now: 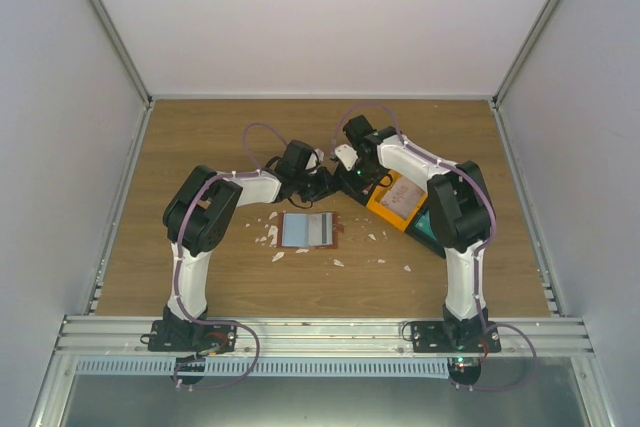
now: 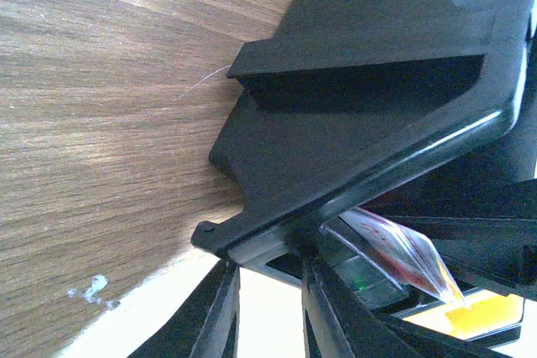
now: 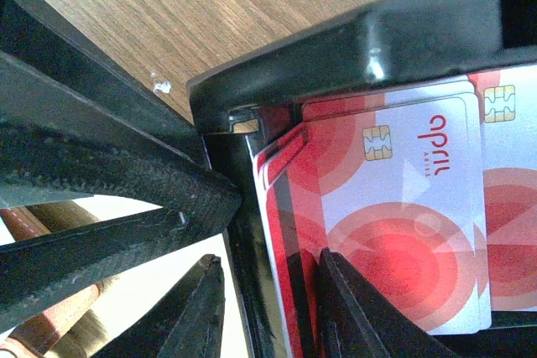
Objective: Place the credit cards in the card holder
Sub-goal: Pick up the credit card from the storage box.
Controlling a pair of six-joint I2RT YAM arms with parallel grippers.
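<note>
Red-and-white credit cards (image 3: 403, 207) lie stacked in a black bin (image 3: 377, 39), also seen from above (image 1: 403, 192). My right gripper (image 3: 268, 291) is open and straddles the bin's wall, one finger outside it and the other resting on the cards. From above, this right gripper (image 1: 350, 175) is at the bin's left corner. My left gripper (image 2: 268, 291) pinches the black bin's rim (image 2: 377, 140) at that corner, and a card (image 2: 394, 245) shows beyond it. The card holder (image 1: 308, 230) lies open and flat on the table, apart from both grippers.
An orange bin (image 1: 385, 209) sits against the black one, under my right arm. Small white scraps (image 1: 278, 256) are scattered around the card holder. Grey walls enclose the wooden table (image 1: 200, 137) on three sides.
</note>
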